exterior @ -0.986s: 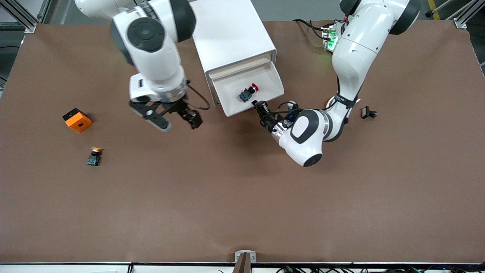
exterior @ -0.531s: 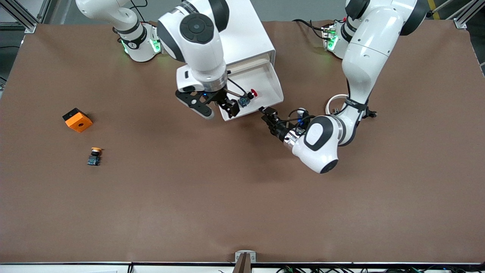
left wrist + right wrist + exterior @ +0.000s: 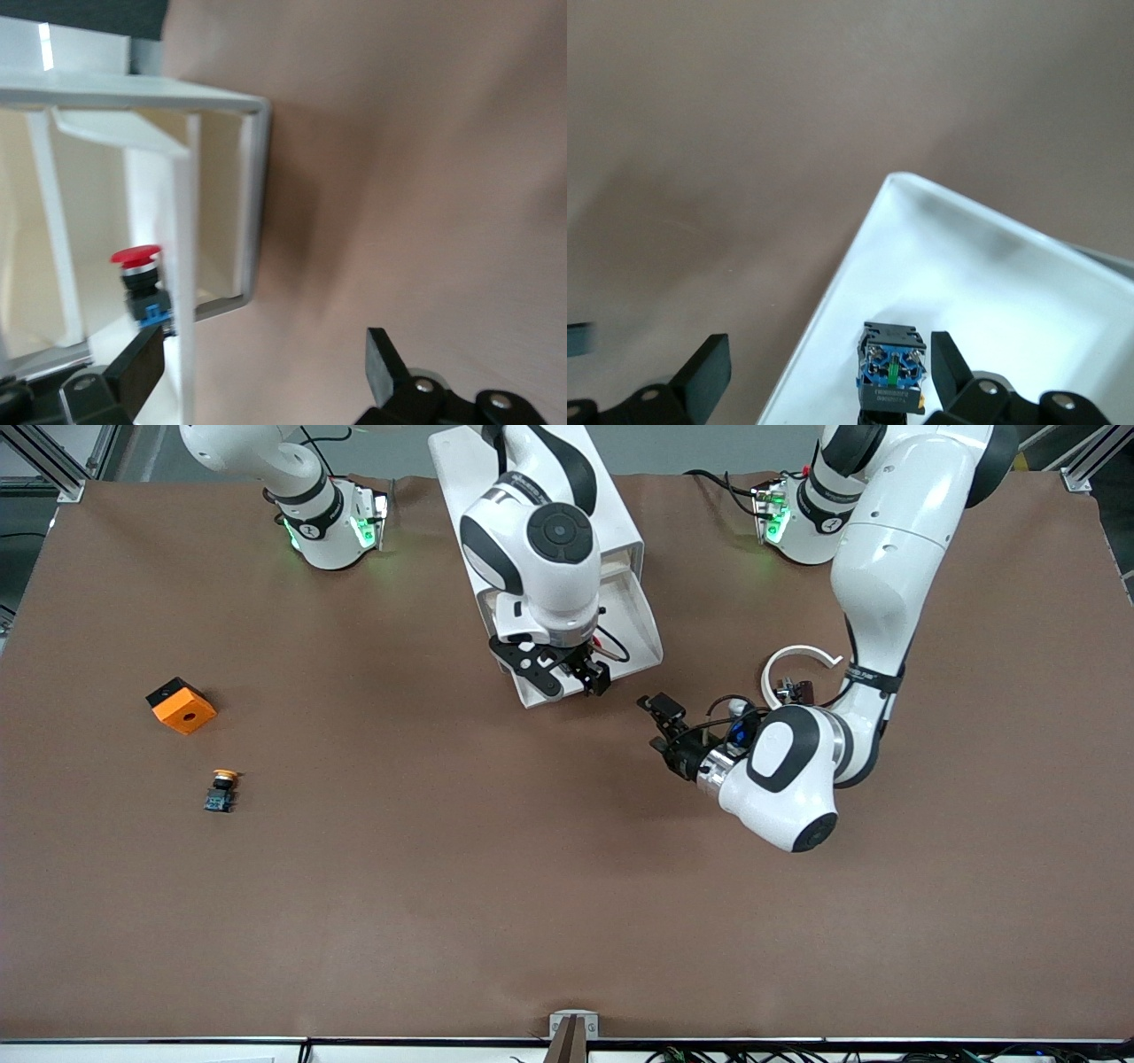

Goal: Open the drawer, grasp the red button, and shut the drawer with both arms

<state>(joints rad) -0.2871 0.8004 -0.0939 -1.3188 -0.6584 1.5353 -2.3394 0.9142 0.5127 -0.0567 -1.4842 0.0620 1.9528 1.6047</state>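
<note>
Drawer (image 3: pixel 640 631), shallow white tray pulled out of the white boxy cabinet (image 3: pixel 496 478). Front view: right gripper (image 3: pixel 574 682) over its front lip, hiding the button; left gripper (image 3: pixel 663 717) over bare table, near the drawer.

Left wrist: red-capped black-and-blue push button (image 3: pixel 142 288) in the drawer, jaws spread.

Right wrist: button (image 3: pixel 892 365) between spread jaws, cap cut off; risk: finger hitting the drawer wall.

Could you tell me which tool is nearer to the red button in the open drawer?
Right. The right tool hangs open directly over the red button in the drawer. The left tool is open over the table, off the drawer's front.
</note>
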